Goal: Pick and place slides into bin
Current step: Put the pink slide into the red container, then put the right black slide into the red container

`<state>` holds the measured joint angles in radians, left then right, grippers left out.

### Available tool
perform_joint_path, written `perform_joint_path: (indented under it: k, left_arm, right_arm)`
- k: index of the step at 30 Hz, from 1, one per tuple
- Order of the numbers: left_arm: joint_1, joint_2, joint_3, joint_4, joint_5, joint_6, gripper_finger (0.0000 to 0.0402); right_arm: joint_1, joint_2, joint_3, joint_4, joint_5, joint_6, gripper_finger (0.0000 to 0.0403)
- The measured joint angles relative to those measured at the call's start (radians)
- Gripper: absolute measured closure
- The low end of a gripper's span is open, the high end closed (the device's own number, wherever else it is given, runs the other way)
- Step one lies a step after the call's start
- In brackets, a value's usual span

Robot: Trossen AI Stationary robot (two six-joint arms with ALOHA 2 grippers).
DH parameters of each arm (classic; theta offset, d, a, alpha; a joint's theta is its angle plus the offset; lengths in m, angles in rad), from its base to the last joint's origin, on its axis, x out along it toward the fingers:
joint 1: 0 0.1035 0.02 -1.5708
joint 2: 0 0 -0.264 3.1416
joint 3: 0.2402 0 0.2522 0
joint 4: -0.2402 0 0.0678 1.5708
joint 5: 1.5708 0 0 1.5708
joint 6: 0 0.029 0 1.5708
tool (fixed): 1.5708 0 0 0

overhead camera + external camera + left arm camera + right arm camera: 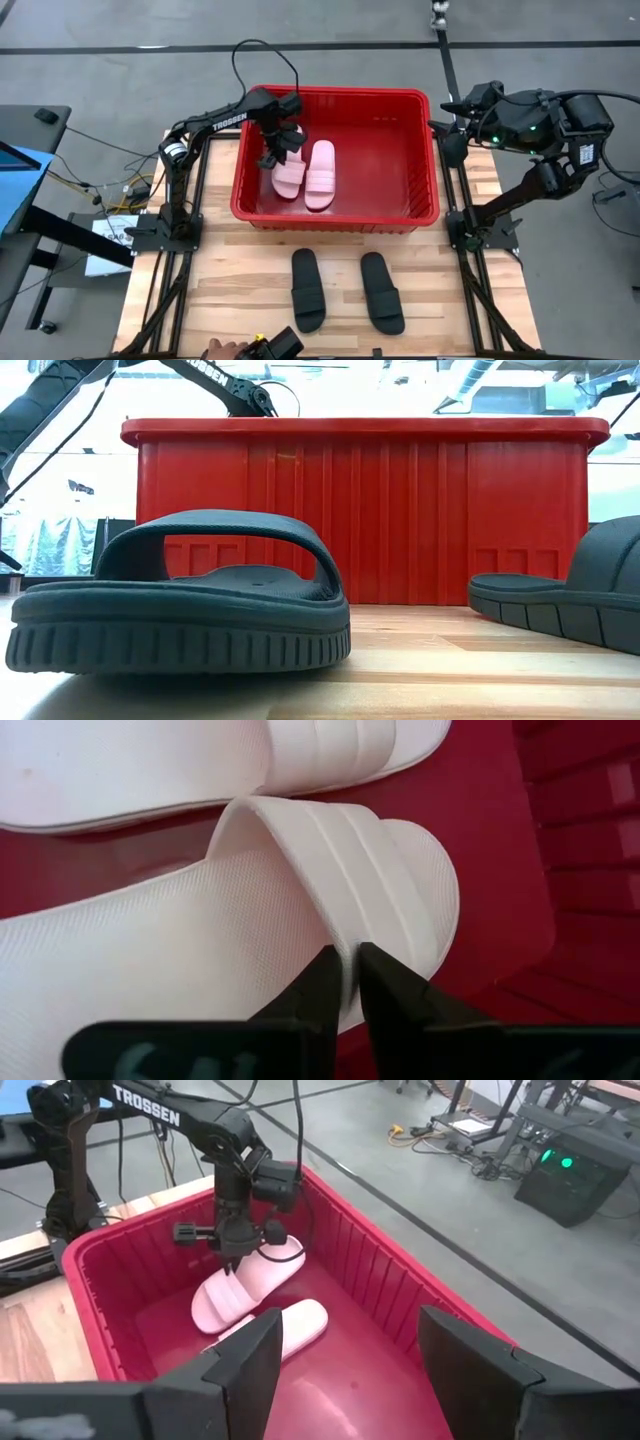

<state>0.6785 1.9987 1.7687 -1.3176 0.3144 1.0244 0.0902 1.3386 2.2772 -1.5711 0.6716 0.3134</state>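
The red bin point(335, 215) stands at the table's far middle; its wall point(400, 510) fills the low view. Two pale pink slides lie side by side inside it, soles down: the left one point(289, 178) and the right one point(321, 175). My left gripper point(272, 152) reaches down into the bin and is shut on the left pink slide point(200, 940). Two black slides point(308, 290) point(382, 292) rest soles down on the table in front of the bin. My right gripper point(455, 115) waits open and empty above the bin's far right corner. My left gripper pinches the left pink slide's strap point(347, 960) between its two fingers, at the strap's edge close to where it joins the sole's side. The fingers point(320, 985) come from above, pointing down. The slide sits about level at the bin's floor; whether it is lifted, I cannot tell.
The bin's right half point(340, 1380) holds nothing. A person's hand point(215, 350) and a dark device point(278, 345) show at the table's near edge. Black frame posts point(185, 225) point(465, 230) stand at either side of the bin.
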Motion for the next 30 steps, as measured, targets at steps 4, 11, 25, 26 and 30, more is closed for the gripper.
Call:
perform_joint_path:
  k: [4,11,25,26,30]
  left_arm:
    - [0.000,0.000,0.000,0.000,0.020,-0.003,0.0360]
    - [0.000,0.000,0.000,0.000,0.021,-0.042,0.0321]
    - [-0.001,0.000,0.000,-0.001,-0.024,-0.092,0.0287]
    - [-0.001,0.000,0.000,-0.001,-0.035,-0.101,0.0287]
    - [-0.001,0.000,0.000,-0.001,-0.074,-0.174,0.0287]
  right_arm:
    - [0.000,-0.004,0.000,0.000,-0.010,0.000,0.0179]
    - [0.000,-0.006,0.000,0.000,-0.018,0.000,0.0179]
    - [0.000,-0.006,0.000,0.000,-0.018,-0.007,0.0179]
    - [0.000,-0.006,0.000,0.000,-0.018,-0.007,0.0179]
    - [0.000,-0.006,0.000,0.000,-0.018,-0.009,0.0179]
